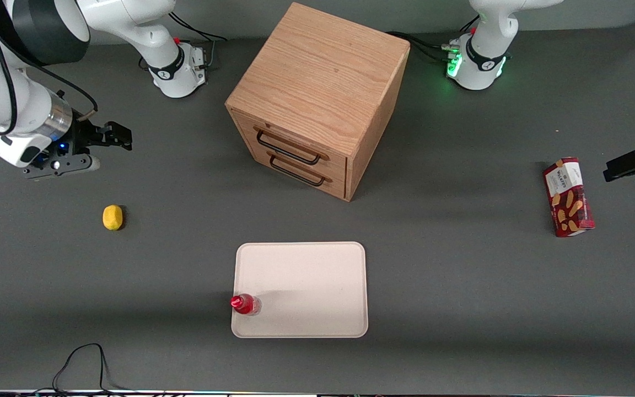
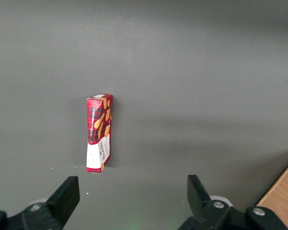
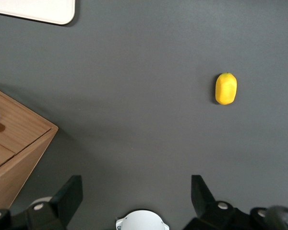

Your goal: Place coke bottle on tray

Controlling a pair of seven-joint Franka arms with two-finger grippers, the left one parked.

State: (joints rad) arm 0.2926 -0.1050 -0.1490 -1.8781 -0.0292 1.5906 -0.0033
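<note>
On our grey table [image 1: 461,286], the coke bottle [image 1: 245,304] stands upright on the tray [image 1: 306,275], at a near corner; our gripper [image 1: 113,136] hangs well apart, jaws wide.

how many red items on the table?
2. Coke bottle upright on the tray, at its corner nearest the camera; snack box toward the parked arm's end. Gripper, open, holds neither.
</note>
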